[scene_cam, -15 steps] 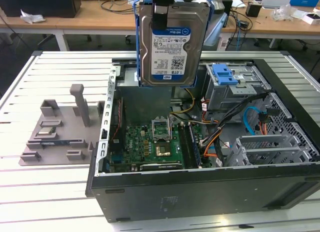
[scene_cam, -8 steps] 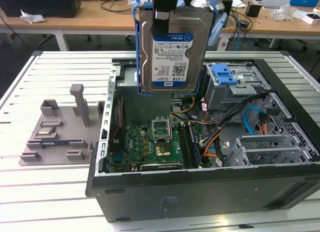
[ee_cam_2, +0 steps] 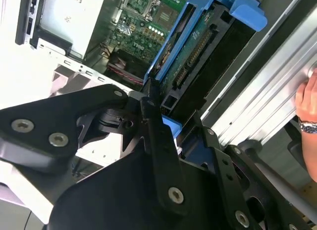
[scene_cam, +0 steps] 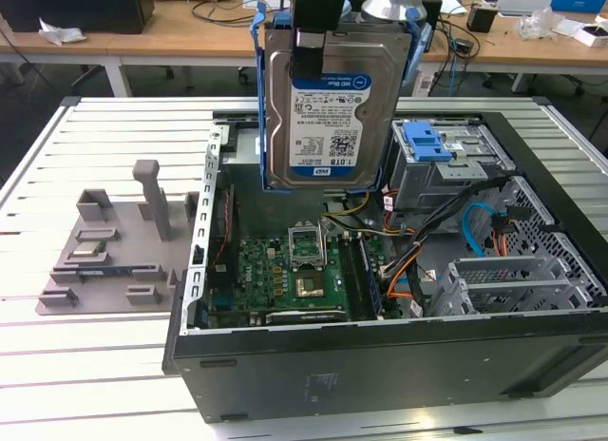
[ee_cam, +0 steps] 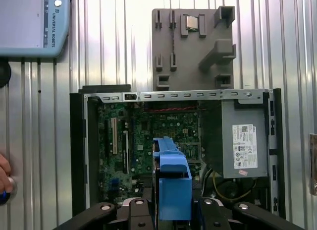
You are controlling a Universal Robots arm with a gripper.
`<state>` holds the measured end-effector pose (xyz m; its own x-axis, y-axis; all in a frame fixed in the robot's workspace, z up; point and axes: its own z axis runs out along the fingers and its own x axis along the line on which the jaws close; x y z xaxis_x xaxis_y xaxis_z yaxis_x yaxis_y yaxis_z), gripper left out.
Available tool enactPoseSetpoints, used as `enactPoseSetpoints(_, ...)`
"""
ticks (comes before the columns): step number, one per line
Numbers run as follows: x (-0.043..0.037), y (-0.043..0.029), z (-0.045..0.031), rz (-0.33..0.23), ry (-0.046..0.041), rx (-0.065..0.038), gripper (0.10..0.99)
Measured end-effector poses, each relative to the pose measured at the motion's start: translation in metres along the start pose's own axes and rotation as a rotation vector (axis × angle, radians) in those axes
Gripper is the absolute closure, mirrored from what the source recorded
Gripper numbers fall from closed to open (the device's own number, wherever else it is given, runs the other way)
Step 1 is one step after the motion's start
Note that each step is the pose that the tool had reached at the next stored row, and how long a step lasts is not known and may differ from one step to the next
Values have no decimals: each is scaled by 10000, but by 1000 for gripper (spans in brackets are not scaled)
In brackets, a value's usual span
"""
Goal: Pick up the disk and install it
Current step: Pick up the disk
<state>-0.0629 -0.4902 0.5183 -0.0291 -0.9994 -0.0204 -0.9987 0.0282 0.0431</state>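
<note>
The disk (scene_cam: pixel 328 108) hangs upright above the open computer case (scene_cam: pixel 380 365), its blue-and-white label facing the exterior camera and blue rails along both sides. My gripper (scene_cam: pixel 312 32) is shut on its top edge, one black finger over the label. In the second wrist view the disk (ee_cam_2: pixel 198 46) shows its green circuit-board side, with the gripper (ee_cam_2: pixel 173 123) clamped on its end. In the first wrist view the disk (ee_cam: pixel 171 175) is edge-on between the black fingers (ee_cam: pixel 143 202), over the motherboard (ee_cam: pixel 148 136).
A drive cage with a blue latch (scene_cam: pixel 425 140) stands at the case's far right in the exterior view. The grey power supply (ee_cam: pixel 245 141) fills one corner. A grey fixture plate (scene_cam: pixel 114 251) lies beside the case. A person's hand (ee_cam_2: pixel 309 101) rests at the table's edge.
</note>
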Motion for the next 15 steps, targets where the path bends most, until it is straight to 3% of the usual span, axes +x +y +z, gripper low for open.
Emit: enactPoseSetpoints(15, 274, -10, -3, 0, 1, 0, 722)
